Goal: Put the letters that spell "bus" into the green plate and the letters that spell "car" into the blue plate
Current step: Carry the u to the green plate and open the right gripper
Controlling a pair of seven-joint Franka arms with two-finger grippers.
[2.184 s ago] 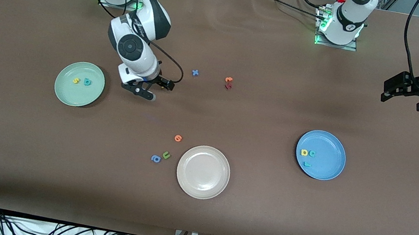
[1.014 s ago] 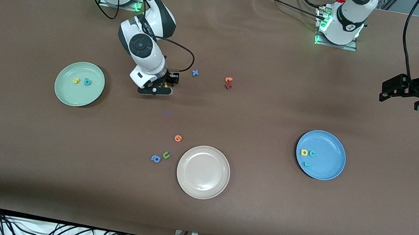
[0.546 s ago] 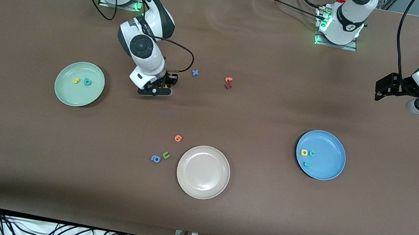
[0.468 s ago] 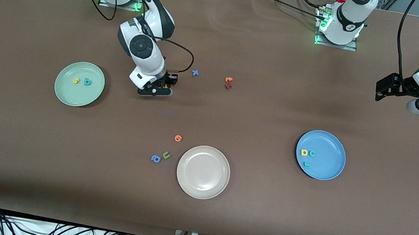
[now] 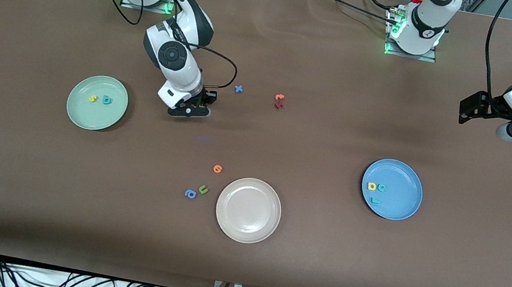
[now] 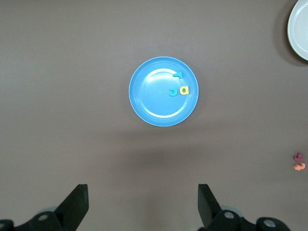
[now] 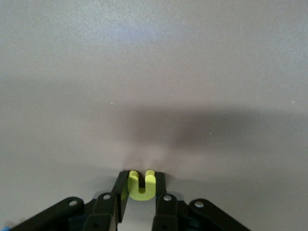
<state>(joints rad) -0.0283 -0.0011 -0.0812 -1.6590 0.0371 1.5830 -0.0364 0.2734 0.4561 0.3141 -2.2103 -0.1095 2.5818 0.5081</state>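
The right gripper (image 7: 141,188) pinches the yellow "u" (image 7: 141,184) at the table (image 5: 318,138); the left gripper (image 6: 143,208) waits wide over it.

Even overhead light, soft shadows beside plates, pale glare washing the right wrist view, front view sharp

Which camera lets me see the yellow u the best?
The right wrist view: the yellow "u" sits big and plain, pinched between the right gripper's fingers. The front view hides it under that gripper. The left wrist view does not show it.
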